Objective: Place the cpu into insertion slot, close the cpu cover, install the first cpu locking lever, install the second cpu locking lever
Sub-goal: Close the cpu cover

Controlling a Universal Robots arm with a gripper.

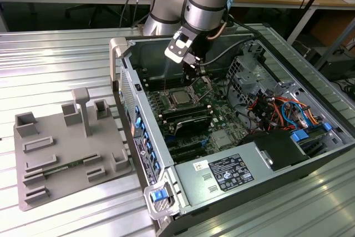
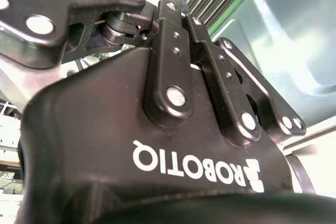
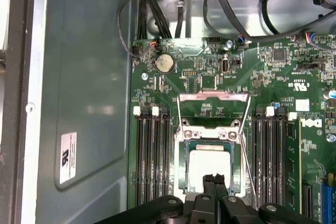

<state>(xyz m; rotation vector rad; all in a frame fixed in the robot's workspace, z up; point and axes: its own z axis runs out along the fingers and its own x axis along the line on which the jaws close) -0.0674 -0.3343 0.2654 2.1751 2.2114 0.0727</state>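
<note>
Progress at the socket stage. The small square cpu with a dull silver-grey metal top (image 3: 209, 162) lies flat in the insertion slot of the green motherboard (image 3: 210, 72), inside the open grey computer case (image 1: 130, 90) on the ribbed metal table (image 1: 66, 54); placement is judged done. The thin shiny metal frame of the cpu cover (image 3: 212, 96) stands raised on its hinge at the far side of the socket, board showing through its cut-out, so closing it remains to do. A thin wire locking lever (image 3: 250, 169) runs free beside the socket; both levers appear unlatched. The black two-fingered hand (image 3: 216, 178) hangs directly over the cpu's near edge, fingertips drawn together and gripping nothing visible; contact with the chip cannot be told.
</note>
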